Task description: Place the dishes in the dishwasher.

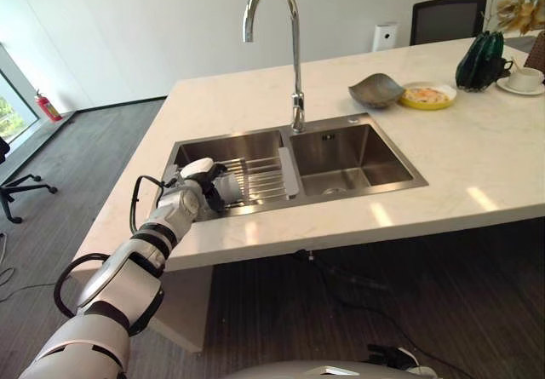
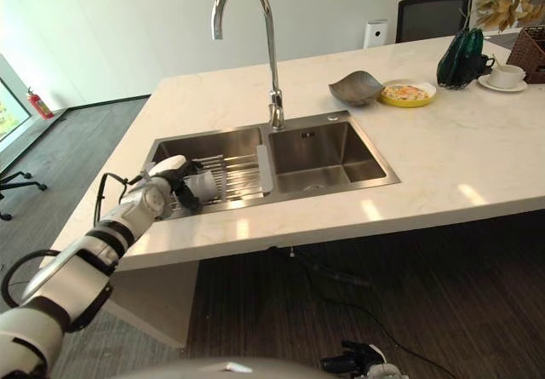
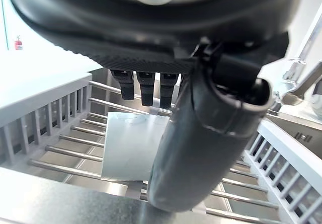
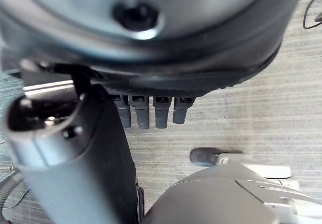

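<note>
My left hand (image 1: 197, 193) reaches into the sink's left basin, over the white dish rack (image 1: 264, 177). A white cup (image 3: 130, 144) lies on its side on the rack's bars, between the hand's fingers (image 3: 147, 89) and thumb (image 3: 198, 148), which are spread open round it. The cup (image 2: 204, 186) also shows just past the hand (image 2: 167, 188) in the right eye view. A grey bowl (image 1: 375, 89) and a yellow plate (image 1: 428, 96) with food sit on the counter behind the sink. My right hand (image 4: 151, 110) hangs over the floor, fingers relaxed and holding nothing.
A tall chrome faucet (image 1: 295, 55) stands behind the two basins; the right basin (image 1: 353, 159) holds nothing. A white cup on a saucer (image 1: 524, 79) and a dark green vase (image 1: 481, 59) stand at the counter's far right. A black chair (image 1: 447, 20) is behind the counter.
</note>
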You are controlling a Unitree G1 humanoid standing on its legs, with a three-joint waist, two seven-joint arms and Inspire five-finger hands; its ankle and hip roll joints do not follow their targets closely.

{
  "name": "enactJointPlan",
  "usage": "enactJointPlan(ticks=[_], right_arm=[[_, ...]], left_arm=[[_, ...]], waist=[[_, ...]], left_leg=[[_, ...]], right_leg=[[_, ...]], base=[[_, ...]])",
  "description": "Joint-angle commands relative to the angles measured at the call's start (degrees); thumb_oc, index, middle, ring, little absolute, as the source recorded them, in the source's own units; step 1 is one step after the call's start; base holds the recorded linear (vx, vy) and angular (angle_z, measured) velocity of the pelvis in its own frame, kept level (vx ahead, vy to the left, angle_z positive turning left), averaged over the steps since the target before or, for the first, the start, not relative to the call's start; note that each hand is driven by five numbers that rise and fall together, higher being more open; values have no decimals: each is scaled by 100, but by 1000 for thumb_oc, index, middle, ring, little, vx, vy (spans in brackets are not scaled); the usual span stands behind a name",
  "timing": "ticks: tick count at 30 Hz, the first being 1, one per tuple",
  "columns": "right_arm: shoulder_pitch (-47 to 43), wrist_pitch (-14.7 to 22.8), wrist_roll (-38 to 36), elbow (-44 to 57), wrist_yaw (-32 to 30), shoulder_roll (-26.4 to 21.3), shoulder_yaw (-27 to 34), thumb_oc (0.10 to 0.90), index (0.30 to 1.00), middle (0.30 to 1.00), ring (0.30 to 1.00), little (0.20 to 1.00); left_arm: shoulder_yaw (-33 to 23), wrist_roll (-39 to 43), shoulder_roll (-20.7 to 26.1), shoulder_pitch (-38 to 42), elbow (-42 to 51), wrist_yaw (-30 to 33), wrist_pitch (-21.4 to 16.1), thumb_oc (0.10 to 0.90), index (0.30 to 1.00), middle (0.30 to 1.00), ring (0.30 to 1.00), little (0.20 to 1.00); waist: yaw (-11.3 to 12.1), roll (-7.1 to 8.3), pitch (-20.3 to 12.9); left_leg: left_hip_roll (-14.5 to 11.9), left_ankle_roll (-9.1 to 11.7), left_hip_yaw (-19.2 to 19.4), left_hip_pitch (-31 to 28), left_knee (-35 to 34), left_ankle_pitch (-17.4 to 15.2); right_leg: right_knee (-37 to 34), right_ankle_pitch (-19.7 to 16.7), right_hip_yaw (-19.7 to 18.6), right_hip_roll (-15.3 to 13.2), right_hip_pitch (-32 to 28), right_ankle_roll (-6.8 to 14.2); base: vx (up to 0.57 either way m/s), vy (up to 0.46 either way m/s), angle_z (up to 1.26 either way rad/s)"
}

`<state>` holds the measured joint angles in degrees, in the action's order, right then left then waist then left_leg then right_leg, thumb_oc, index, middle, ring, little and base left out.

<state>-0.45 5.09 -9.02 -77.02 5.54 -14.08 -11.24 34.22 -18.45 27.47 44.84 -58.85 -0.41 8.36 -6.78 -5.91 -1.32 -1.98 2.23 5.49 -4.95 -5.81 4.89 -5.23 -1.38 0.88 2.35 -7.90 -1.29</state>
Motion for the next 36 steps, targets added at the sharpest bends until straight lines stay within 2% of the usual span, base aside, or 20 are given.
enactJointPlan(ticks=[1,7,14,18,20,22,25,29,30,31,32,33,36], right_arm=[[57,-31,134,-174,154,138,-230,800,900,900,900,900],[74,-42,98,-183,187,158,-220,800,900,900,900,900],[-54,-50,122,-141,218,84,-233,800,900,900,900,900],[-169,-57,137,-156,215,54,-217,800,900,900,900,900],[-194,-95,190,-228,216,43,-204,800,900,900,900,900],[-194,-95,190,-228,216,43,-204,800,900,900,900,900],[-181,-157,280,-374,218,14,-163,800,900,900,900,900],[-182,-194,293,-452,195,54,-128,800,900,900,900,900],[-177,-217,289,-483,193,71,-119,800,900,900,900,900],[-178,-241,293,-506,194,83,-119,800,900,900,900,900],[-183,-259,294,-524,196,95,-120,800,900,900,900,900],[-168,-264,288,-533,205,112,-121,800,900,900,900,900],[-144,-287,299,-549,208,133,-111,800,900,900,900,900]], left_arm=[[-193,-134,200,826,-540,-22,297,800,900,900,900,900],[-128,-249,6,794,-835,-275,514,800,900,900,900,900],[130,-548,-128,631,-958,-422,374,800,900,900,900,900],[227,-711,-296,462,-1148,-449,352,800,900,900,900,900],[182,-723,-422,335,-1386,-554,439,800,900,900,900,900],[182,-723,-422,335,-1386,-554,439,800,900,900,900,900],[-35,-661,-574,2,-1922,-647,543,800,900,900,900,900],[-372,-492,-628,-160,-2311,-612,761,800,900,900,900,900],[-497,-446,-620,-243,-2464,-621,844,748,822,822,822,822],[-559,-445,-615,-289,-2560,-654,907,546,519,519,519,519],[-612,-445,-604,-362,-2685,-690,977,433,349,349,349,349],[-662,-439,-577,-449,-2746,-723,1007,400,300,300,300,300],[-722,-475,-432,-659,-2756,-772,1003,400,300,300,300,300]], waist=[[-9,296,194],[-70,258,215],[-157,170,284],[-218,63,338],[-259,-29,361],[-259,-29,361],[-352,-149,354],[-373,-178,323],[-378,-175,305],[-375,-167,289],[-372,-153,271],[-369,-137,251],[-347,-82,206]], left_leg=[[-141,395,142,-232,81,-482],[-142,409,171,-265,81,-530],[-149,420,234,-201,81,-513],[-147,434,314,-152,81,-515],[-147,440,345,-143,81,-518],[-147,440,345,-143,81,-518],[-155,451,397,-162,81,-533],[-168,455,424,-185,81,-541],[-176,457,436,-200,81,-546],[-185,459,453,-212,81,-553],[-195,460,467,-221,81,-557],[-208,462,477,-229,81,-558],[-217,459,502,-252,81,-569]], right_leg=[[23,264,-21,-603,-62,835],[23,311,-44,-600,-75,834],[23,271,-130,-592,43,838],[23,254,-175,-612,120,844],[23,255,-188,-626,138,842],[23,255,-188,-626,138,842],[23,261,-223,-630,142,830],[23,280,-251,-611,126,815],[23,284,-256,-603,116,810],[23,288,-272,-604,107,805],[23,291,-286,-599,103,801],[23,294,-282,-593,97,799],[23,293,-293,-594,75,793]], base=[[0,0,0],[18,-12,-3],[-8,-10,-7],[0,5,-11],[18,6,-9],[7,-1,-5],[55,7,-11],[30,-3,-15],[24,-14,-6],[38,-25,-7],[37,-28,-1],[46,-36,-2],[23,-17,-8]])
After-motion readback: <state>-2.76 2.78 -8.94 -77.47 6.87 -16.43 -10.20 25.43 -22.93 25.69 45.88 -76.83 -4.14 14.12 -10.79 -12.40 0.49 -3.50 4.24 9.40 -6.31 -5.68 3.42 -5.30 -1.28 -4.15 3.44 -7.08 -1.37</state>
